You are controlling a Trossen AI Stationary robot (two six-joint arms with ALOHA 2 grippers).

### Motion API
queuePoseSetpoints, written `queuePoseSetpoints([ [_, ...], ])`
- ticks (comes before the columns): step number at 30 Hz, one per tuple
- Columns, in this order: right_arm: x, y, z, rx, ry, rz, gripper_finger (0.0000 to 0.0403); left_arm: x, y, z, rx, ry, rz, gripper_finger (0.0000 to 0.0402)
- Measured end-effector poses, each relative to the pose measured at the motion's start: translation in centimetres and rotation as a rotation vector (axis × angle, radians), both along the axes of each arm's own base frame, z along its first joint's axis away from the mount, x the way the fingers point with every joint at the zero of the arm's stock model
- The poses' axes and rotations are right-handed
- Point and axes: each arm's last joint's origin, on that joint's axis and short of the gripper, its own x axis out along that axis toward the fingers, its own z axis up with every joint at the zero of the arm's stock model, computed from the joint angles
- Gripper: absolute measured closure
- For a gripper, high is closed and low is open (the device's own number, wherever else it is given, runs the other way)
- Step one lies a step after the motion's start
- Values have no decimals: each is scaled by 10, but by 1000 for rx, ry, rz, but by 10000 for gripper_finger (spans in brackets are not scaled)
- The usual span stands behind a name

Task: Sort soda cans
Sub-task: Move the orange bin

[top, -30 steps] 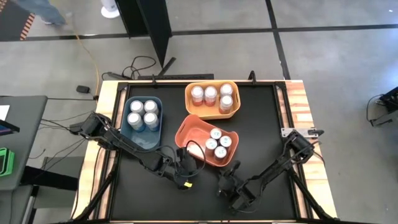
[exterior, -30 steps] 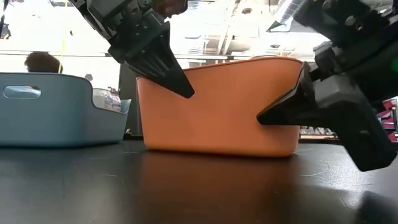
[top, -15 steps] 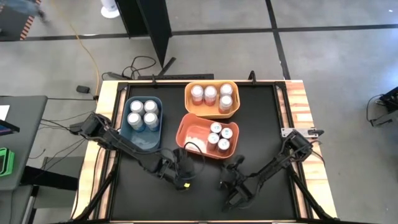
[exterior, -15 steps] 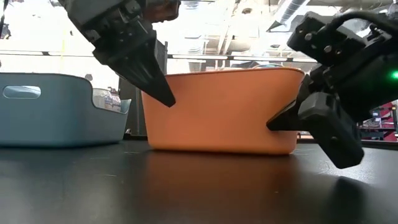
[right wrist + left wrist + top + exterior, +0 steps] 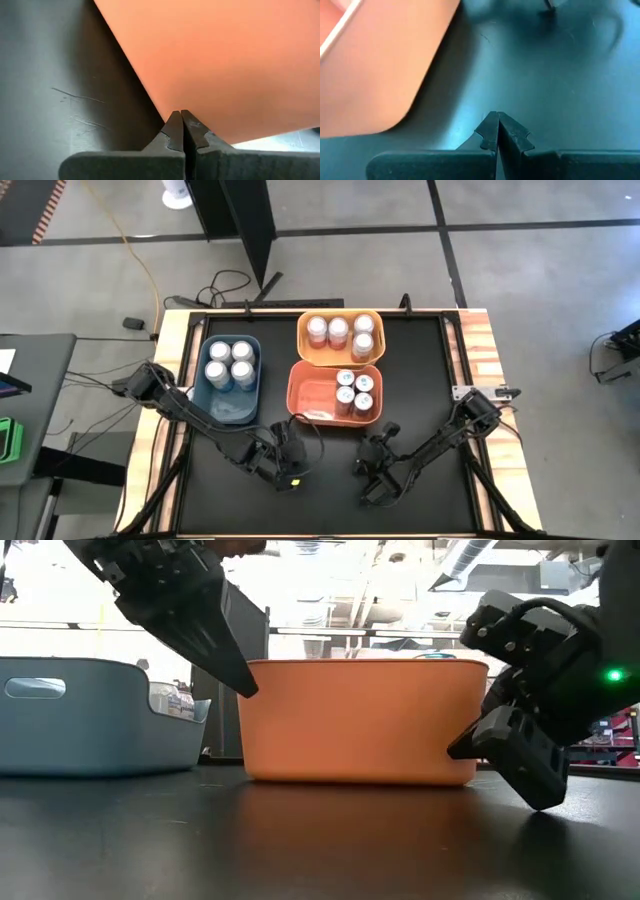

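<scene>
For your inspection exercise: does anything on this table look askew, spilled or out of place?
Nothing stands out. The soda cans stand upright inside the orange bin, yellow bin and blue bin, and all three sit square on the table. The left hand and right hand are shut, near the orange bin.

You see four soda cans [image 5: 353, 392] clustered at the right end of the orange bin [image 5: 310, 394]; the left gripper [image 5: 287, 442] and right gripper [image 5: 377, 448] sit just in front of it.
</scene>
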Motion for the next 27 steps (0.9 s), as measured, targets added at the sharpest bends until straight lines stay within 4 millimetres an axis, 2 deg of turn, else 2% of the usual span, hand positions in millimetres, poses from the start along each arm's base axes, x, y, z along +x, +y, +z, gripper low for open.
queuePoseSetpoints([
  [4, -2, 3, 0, 4, 2, 7, 399, -7, -2, 2, -2, 19, 20, 401],
  [11, -15, 23, 0, 10, -5, 80, 399, -21, -6, 2, 33, 48, 83, 401],
  [16, -19, 30, 0, 10, -15, 106, 399, -22, -5, 3, 53, 32, 104, 401],
  [27, 12, 14, 15, -72, -25, 71, 399, -21, -2, 3, 62, 31, 120, 401],
])
